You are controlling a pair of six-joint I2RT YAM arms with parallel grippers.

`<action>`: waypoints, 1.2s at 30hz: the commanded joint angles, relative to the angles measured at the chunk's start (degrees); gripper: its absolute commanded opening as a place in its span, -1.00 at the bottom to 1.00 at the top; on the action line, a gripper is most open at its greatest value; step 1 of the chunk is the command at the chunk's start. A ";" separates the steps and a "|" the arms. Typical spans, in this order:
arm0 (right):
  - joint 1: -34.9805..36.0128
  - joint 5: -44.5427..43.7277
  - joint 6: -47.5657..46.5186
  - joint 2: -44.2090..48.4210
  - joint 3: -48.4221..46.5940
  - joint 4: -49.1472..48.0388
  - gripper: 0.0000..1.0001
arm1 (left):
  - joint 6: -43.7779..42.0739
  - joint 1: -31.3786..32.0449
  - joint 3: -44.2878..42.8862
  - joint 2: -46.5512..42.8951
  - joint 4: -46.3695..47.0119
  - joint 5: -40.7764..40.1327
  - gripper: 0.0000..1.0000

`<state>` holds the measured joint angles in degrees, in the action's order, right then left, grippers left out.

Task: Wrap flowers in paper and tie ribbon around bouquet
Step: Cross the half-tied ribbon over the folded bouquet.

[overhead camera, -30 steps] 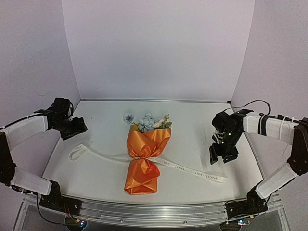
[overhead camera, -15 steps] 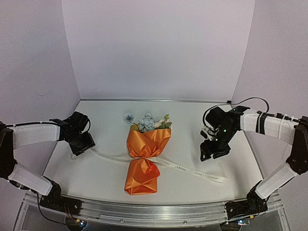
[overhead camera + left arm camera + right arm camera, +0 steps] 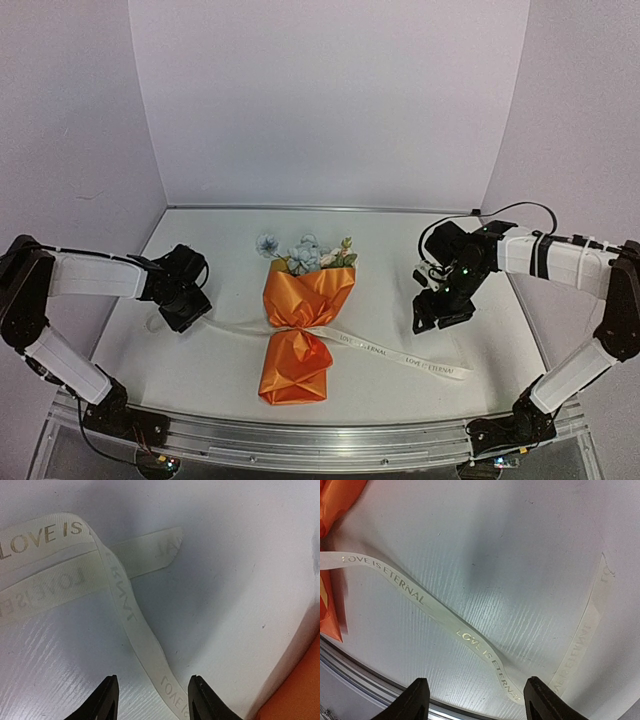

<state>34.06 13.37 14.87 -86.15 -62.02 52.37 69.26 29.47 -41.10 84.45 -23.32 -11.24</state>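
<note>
Now my left claw [image 3: 150, 699] stands spread low over the desk [image 3: 240, 580], a strand of the ribbon [image 3: 136, 630] running loose between its fingers. My right claw [image 3: 475, 700] is spread too, above the ribbon's other end. Between them lies the bouquet [image 3: 298, 320], ribbon at its pinched waist, flowers [image 3: 305, 253] pointing away.

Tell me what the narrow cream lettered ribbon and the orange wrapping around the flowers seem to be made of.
The narrow cream ribbon looks like woven fabric, matte, with fine cross ribs visible in the left wrist view. The orange wrapping looks like thin paper with a slight sheen; it holds sharp creases.
</note>
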 commanded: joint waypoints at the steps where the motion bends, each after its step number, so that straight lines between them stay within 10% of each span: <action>1: 0.35 -0.14 0.07 -0.33 -0.45 -0.59 0.31 | 3.05 0.65 0.21 2.63 4.00 0.13 -0.07; 12: 0.33 -0.43 0.60 0.00 -0.56 -0.57 0.27 | 6.16 4.41 -0.80 6.67 8.05 2.58 -0.41; 19: 0.30 -0.59 1.17 0.24 -0.36 -0.49 0.23 | 3.19 5.16 -1.80 4.87 7.84 0.84 -0.99; 36: 0.32 -1.57 3.09 -0.60 -1.95 0.15 0.20 | -27.66 20.12 -11.72 -3.90 14.76 19.60 -1.00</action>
<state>34.06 13.10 16.64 -86.18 -62.04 52.10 51.27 42.91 -50.26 80.68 -12.59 1.66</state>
